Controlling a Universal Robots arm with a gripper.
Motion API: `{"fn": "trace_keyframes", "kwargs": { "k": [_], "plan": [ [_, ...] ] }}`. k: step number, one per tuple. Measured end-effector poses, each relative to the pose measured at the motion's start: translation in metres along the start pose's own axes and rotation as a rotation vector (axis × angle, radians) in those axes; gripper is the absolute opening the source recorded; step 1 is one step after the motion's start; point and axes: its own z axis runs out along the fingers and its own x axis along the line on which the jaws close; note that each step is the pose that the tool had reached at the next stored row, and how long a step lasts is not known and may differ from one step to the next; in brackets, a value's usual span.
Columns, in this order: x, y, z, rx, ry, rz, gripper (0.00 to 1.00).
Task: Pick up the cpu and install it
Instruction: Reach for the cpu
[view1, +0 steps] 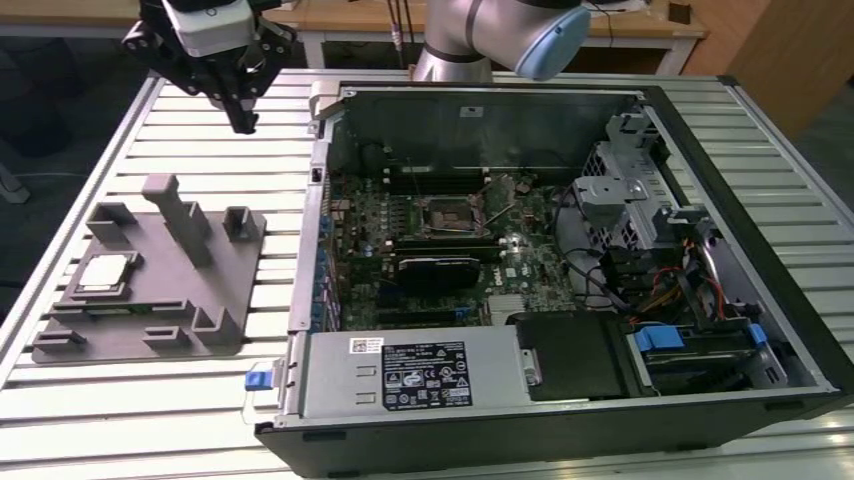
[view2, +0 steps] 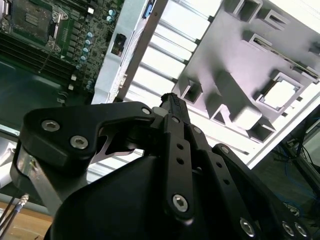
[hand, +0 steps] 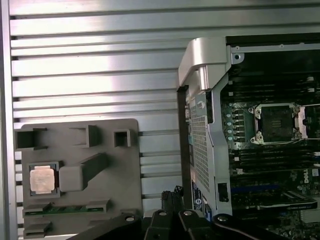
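The cpu (view1: 104, 272) is a small square chip with a shiny metal top, lying flat in a pocket of the grey fixture block (view1: 200, 300) at the exterior view's left. Both wrist views show the cpu (hand: 41, 179) (view2: 280, 93) in that pocket. My gripper (view1: 244, 125) hangs high above the slatted table, beyond the fixture and well clear of the chip. Its black fingers (view2: 172, 120) are pressed together, shut on nothing. The motherboard socket (view1: 447, 213) sits open and empty inside the computer case; the first wrist view shows this socket (hand: 276, 122) too.
The open computer case (view1: 747, 150) takes up the table's middle and right, with a power supply (view1: 414, 370), drive cage (view1: 627, 190) and cables inside. Upright posts (view1: 180, 215) rise from the fixture near the chip. Bare slatted table (view1: 200, 130) lies under the gripper.
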Motion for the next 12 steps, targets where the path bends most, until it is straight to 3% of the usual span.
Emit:
{"fn": "trace_keyframes", "kwargs": {
  "k": [12],
  "plan": [
    [0.0061,-0.0005,-0.0001,0.0,0.0,0.0,0.11]
  ]
}}
